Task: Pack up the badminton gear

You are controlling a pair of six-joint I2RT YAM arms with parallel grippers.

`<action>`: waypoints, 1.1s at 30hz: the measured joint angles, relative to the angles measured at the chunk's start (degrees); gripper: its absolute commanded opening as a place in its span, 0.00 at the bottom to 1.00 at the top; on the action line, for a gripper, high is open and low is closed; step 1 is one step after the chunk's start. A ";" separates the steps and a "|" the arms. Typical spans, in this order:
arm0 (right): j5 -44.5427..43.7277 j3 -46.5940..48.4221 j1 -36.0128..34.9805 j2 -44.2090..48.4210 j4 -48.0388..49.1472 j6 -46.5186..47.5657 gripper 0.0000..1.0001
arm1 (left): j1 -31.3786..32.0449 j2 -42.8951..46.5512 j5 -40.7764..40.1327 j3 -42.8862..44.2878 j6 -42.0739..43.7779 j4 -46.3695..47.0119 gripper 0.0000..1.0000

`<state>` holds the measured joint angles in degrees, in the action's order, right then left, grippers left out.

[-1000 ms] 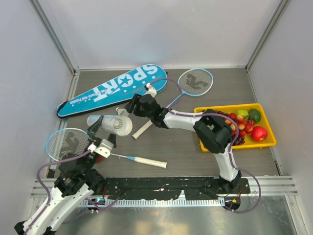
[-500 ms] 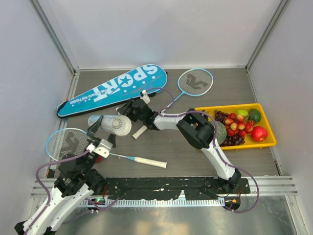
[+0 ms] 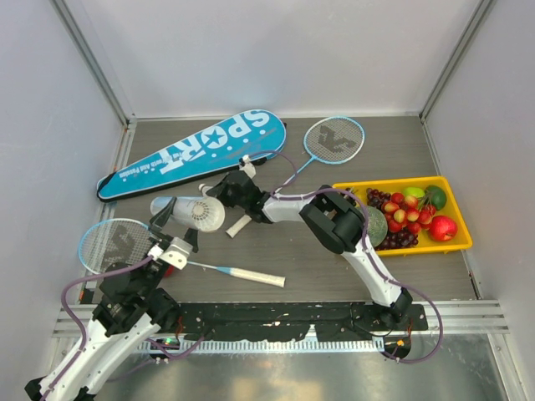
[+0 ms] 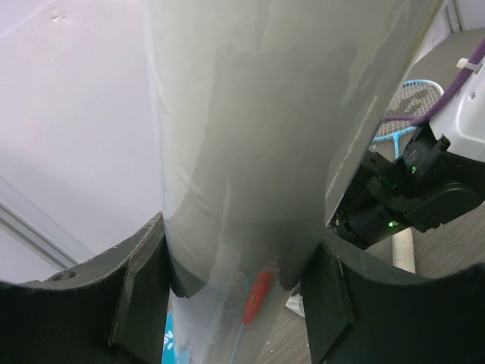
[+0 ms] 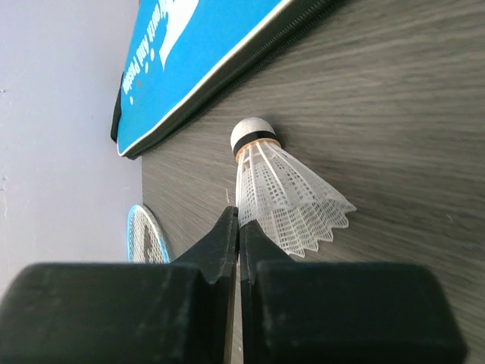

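The long white tube [image 3: 185, 212] [image 4: 258, 136] is held up above the table. My left gripper [image 3: 174, 227] [image 4: 239, 258] is shut on it, a finger on each side. A white shuttlecock [image 5: 284, 201] lies on its side near the blue "SPORT" bag [image 3: 192, 154] [image 5: 197, 61]. My right gripper [image 3: 217, 190] [image 5: 238, 221] is shut, its tips meeting on the near edge of the shuttlecock's skirt. One light-blue racket [image 3: 334, 138] lies at the back, its handle under the right arm. The other racket [image 3: 113, 244] [image 5: 144, 235] lies front left.
A yellow tray [image 3: 462, 225] of fruit stands at the right, close to the right arm's elbow. Grey walls close the table in at the left, back and right. The right arm [image 4: 409, 197] stretches low across the middle, just past the tube's end.
The right arm stretched left and down to the shuttlecock beside the tube, and its jaws went from open to shut. The left gripper and the tube have not moved.
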<state>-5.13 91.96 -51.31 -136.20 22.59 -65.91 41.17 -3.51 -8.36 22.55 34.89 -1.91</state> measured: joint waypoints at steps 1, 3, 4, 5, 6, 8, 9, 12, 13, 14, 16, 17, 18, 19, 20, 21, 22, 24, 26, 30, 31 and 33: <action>0.07 -0.50 0.00 0.26 0.24 0.37 0.05 | 0.00 0.00 0.00 0.00 0.00 0.00 0.00; 0.13 -2.93 0.00 1.73 0.68 1.55 0.05 | 0.00 -0.04 0.02 0.00 0.00 0.00 0.00; 0.20 -4.44 0.00 2.80 1.05 2.21 0.05 | 0.00 -0.09 0.02 0.00 0.00 0.00 0.00; 0.22 -6.25 0.00 4.28 1.22 3.02 0.05 | 0.00 -0.15 0.00 0.00 0.00 0.00 0.00; 0.33 -8.24 0.00 6.14 1.31 3.89 0.05 | 0.00 -0.24 0.00 -0.02 0.00 0.00 0.00; 0.52 -11.13 0.00 9.46 1.79 5.70 0.05 | 0.00 -0.42 0.00 -0.11 0.00 0.00 0.00; 0.70 -12.79 0.00 11.54 2.27 6.82 0.05 | 0.00 -0.61 0.00 -0.17 0.02 0.00 0.00; 1.60 -17.75 0.02 18.45 3.91 10.56 0.05 | 0.00 -1.33 0.04 -0.31 0.02 -0.02 0.00; 2.08 -20.04 0.04 21.77 4.52 12.11 0.05 | 0.00 -1.62 0.09 -0.33 0.02 -0.02 0.00; 2.32 -21.49 0.07 24.11 4.83 13.49 0.05 | 0.00 -1.86 0.15 -0.33 0.02 -0.02 0.00; 3.10 -24.90 0.13 29.92 5.20 16.68 0.05 | 0.00 -2.54 0.61 -0.33 0.02 -0.04 0.00; 3.45 -26.23 0.17 32.28 5.18 17.92 0.05 | 0.00 -2.91 0.87 -0.33 0.02 -0.07 0.00; 3.58 -27.89 0.17 35.39 4.83 19.76 0.05 | 0.00 -3.41 1.09 -0.33 0.02 -0.07 0.00; 3.74 -29.57 0.15 38.56 4.07 21.55 0.05 | 0.00 -3.96 1.36 -0.33 0.02 -0.11 0.00; 3.76 -31.32 0.15 41.90 3.39 23.45 0.05 | 0.00 -4.57 1.60 -0.33 0.02 -0.17 0.00; 3.67 -33.14 0.17 45.29 2.14 25.24 0.05 | 0.00 -5.05 1.81 -0.33 0.02 -0.24 0.00; 3.54 -34.71 0.17 48.74 0.70 27.12 0.05 | 0.00 -5.68 2.01 -0.33 0.02 -0.46 0.00; 2.86 -37.51 0.17 55.52 -2.69 30.64 0.05 | 0.00 -6.80 2.40 -0.33 0.04 -0.85 0.00; 2.12 -39.85 0.17 61.90 -6.34 34.10 0.05 | 0.00 -7.72 2.67 -0.33 0.09 -1.14 0.00; 0.55 -42.18 0.17 75.54 -15.98 41.88 0.05 | 0.00 -10.58 3.45 -0.24 0.59 -2.03 0.00; 0.42 -42.16 0.17 78.79 -18.71 43.76 0.05 | 0.00 -11.58 3.54 -0.02 0.76 -2.80 0.00; 0.22 -42.12 0.20 84.76 -24.04 47.10 0.05 | 0.00 -14.01 3.65 0.81 1.16 -4.50 0.00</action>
<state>-4.91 49.84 -51.11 -51.44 -1.45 -18.81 41.17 -17.52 -4.71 23.35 36.05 -6.42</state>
